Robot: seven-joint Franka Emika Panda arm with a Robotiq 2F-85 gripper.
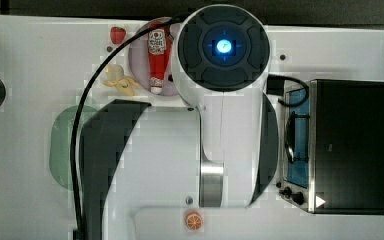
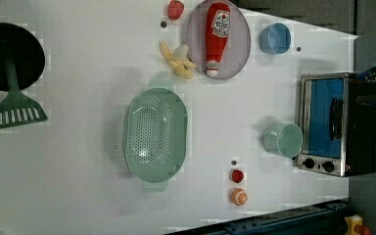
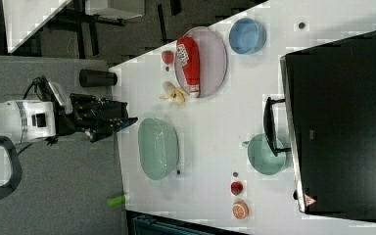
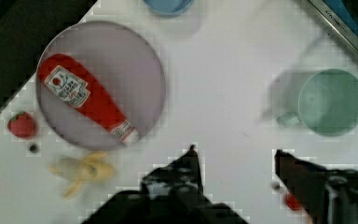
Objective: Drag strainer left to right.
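Observation:
The strainer (image 2: 155,134) is a pale mint-green, rounded-rectangular colander with many small holes. It rests on the white table in the middle of the left view. In the right view the strainer (image 3: 157,148) lies near the table's left edge, and in the top view a slice of the strainer (image 1: 61,145) shows beside the arm. My gripper (image 3: 127,120) hangs raised off the table at the right view's left of the strainer, apart from it. In the wrist view the gripper (image 4: 235,161) is open, its two dark fingers (image 4: 191,164) wide apart with nothing between them.
A purplish plate (image 2: 240,46) carries a ketchup bottle (image 2: 217,36), with a banana (image 2: 178,61) and a strawberry (image 2: 175,9) beside it. A blue cup (image 2: 275,38), a mint cup (image 2: 284,139), a toaster oven (image 2: 338,122), an orange (image 2: 239,196), a green spatula (image 2: 17,115) and a black pan (image 2: 10,54) also stand around.

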